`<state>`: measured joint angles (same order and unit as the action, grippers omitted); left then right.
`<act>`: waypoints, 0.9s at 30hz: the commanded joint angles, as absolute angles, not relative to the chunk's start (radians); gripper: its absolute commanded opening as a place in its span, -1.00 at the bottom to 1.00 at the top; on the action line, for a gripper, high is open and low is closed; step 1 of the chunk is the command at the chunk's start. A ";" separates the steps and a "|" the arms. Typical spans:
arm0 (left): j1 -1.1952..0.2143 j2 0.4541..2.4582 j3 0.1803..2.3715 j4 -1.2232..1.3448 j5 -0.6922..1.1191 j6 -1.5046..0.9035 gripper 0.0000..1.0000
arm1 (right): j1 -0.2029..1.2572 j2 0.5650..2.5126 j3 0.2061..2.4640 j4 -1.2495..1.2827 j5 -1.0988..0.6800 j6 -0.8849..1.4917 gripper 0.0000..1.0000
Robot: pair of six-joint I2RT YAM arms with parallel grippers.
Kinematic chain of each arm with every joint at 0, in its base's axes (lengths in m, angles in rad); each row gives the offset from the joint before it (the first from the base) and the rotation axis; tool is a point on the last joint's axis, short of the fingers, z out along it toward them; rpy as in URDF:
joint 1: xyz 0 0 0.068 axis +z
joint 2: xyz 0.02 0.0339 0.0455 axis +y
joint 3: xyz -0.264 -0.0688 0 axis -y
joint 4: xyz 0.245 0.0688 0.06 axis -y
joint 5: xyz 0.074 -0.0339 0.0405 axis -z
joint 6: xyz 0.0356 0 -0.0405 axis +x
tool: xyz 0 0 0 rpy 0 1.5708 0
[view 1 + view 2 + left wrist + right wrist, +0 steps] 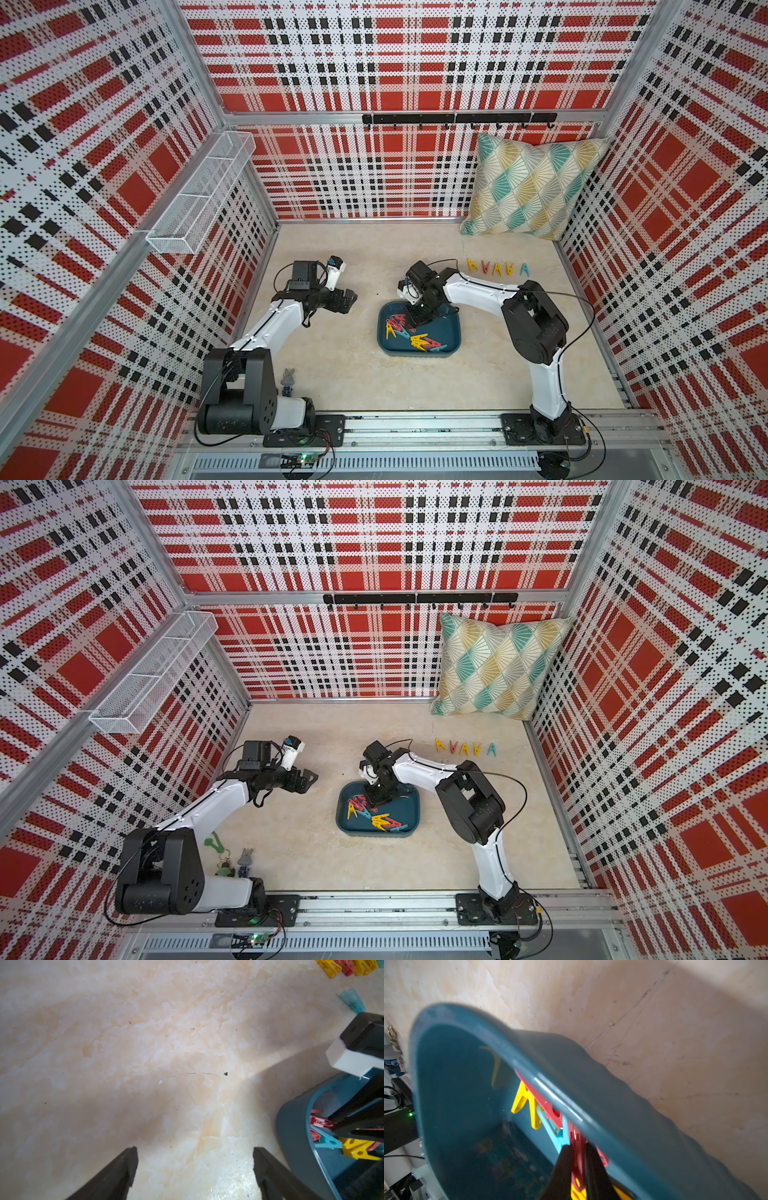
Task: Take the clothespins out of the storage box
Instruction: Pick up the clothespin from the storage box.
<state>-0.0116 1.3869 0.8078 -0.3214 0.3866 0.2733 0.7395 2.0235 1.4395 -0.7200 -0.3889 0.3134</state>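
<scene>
On a pale marbled table (332,374), between 2 robot arms, sits a shallow teal storage box (446,328). Loose clothespins (422,341) in yellow, red and light blue lie heaped inside it, mostly along the side facing the left arm and along the edge nearest the arm bases.

The right gripper (412,321) reaches down into the box at the far end of the heap. Its wrist camera shows the 2 black fingers (562,1167) closing on a red clothespin (577,1157), 1 on each side of it, close against the box wall. A light blue clothespin (560,1136) and a yellow clothespin (529,1105) lie just beside the red one. Whether the red clothespin is lifted off the box floor cannot be told.

The left gripper (351,302) hangs over bare table, near the box but apart from it. Its jaws stand wide apart with nothing between them.

Well apart from the box, toward the back right corner, a row of 5 clothespins (497,269) lies on the table. The left wrist camera also shows a lone blue clothespin (352,1001) on the table near that row. Behind the row a patterned pillow (532,187) leans in the corner. A white wire basket (199,195) hangs on the left wall, and a black hook rail (457,118) runs along the back wall. A small grey figurine (287,376) lies by the left arm's base.
</scene>
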 commanded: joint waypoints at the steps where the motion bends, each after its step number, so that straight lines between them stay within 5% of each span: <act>1: 0.001 1.370 0.802 -0.309 0.403 0.276 0.85 | 0.746 1.964 1.428 -0.721 -0.393 0.322 -0.78; 27: 0.000 1.376 0.802 -0.309 0.402 0.276 0.84 | 0.734 1.717 1.377 -0.753 -0.286 0.348 -0.96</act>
<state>-0.0116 1.3869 0.8078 -0.3214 0.3885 0.2733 0.7391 1.7615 1.3983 -0.7433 -0.3180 0.3332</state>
